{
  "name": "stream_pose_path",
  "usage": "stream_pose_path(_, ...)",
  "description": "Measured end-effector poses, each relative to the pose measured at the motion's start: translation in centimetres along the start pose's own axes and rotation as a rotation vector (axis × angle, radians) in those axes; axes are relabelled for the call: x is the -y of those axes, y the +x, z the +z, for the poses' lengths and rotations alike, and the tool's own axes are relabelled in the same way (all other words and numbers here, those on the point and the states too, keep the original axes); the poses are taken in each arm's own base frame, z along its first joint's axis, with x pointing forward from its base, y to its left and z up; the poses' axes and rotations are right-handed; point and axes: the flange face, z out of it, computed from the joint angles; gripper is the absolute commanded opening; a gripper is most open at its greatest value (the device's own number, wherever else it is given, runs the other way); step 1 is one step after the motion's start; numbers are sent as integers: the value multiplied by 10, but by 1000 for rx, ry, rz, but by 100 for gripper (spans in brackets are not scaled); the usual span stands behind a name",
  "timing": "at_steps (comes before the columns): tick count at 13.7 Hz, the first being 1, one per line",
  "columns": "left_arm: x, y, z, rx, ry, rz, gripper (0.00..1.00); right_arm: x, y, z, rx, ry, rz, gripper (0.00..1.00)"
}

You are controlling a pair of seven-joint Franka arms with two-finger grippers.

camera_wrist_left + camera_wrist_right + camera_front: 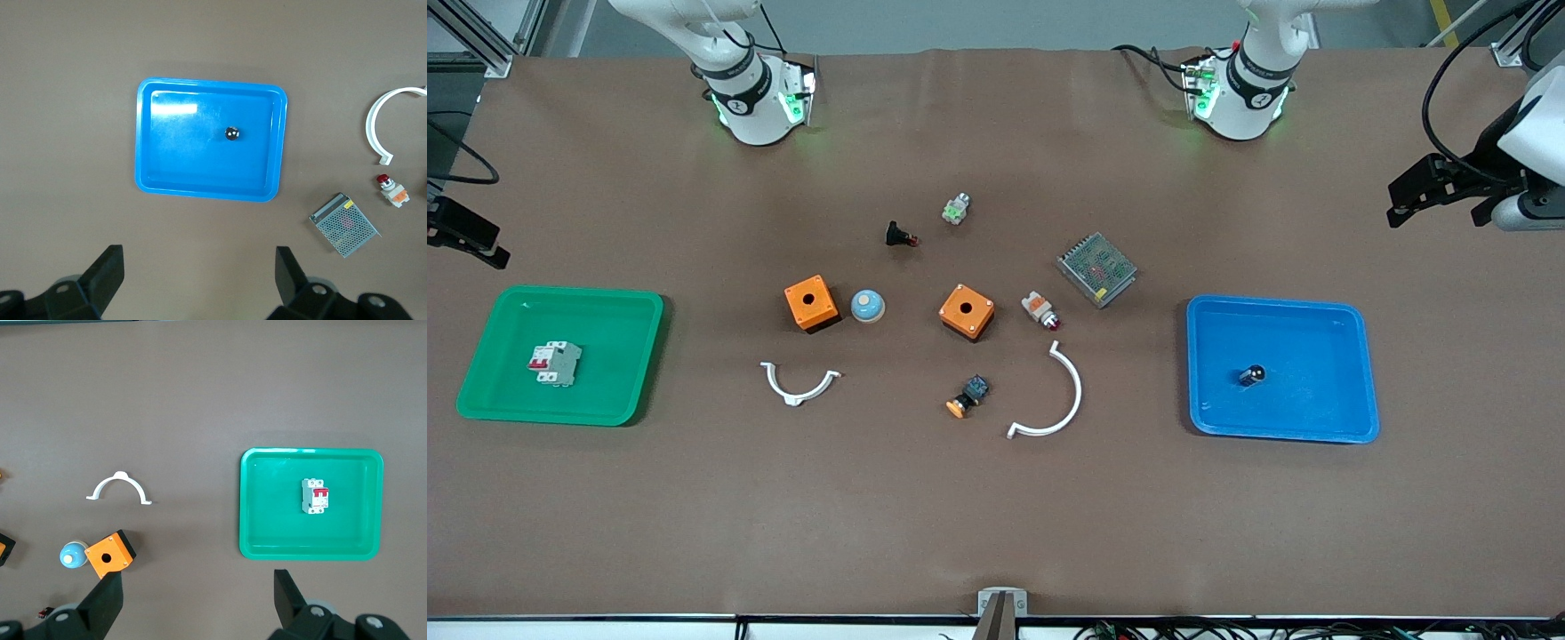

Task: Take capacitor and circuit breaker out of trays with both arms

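Observation:
The capacitor, a tiny black cylinder with a silvery top, lies in the blue tray at the left arm's end; it also shows in the left wrist view. The breaker, grey-white with red levers, lies in the green tray at the right arm's end, and shows in the right wrist view. My left gripper is open and empty, high above the table beside the blue tray. My right gripper is open and empty, high beside the green tray.
In the table's middle lie two orange boxes, a blue-topped button, two white curved clips, a metal mesh unit, a white-and-orange indicator, an orange-capped button and a black red-tipped part.

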Motion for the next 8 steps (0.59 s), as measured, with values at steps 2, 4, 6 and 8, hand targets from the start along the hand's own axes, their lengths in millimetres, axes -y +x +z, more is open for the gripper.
stream_pose_path(2,0,0,0,0,0,0,100,0,0,0,0,0,0,100)
stream_pose_path(4,0,1,2,4,0,0,100,0,0,0,0,0,0,100)
stream_pose_path(6,0,7,11,20,-1,1,100,0,0,0,0,0,0,100)
stream_pose_path(8,0,21,32,56,-3,6,100,0,0,0,0,0,0,100)
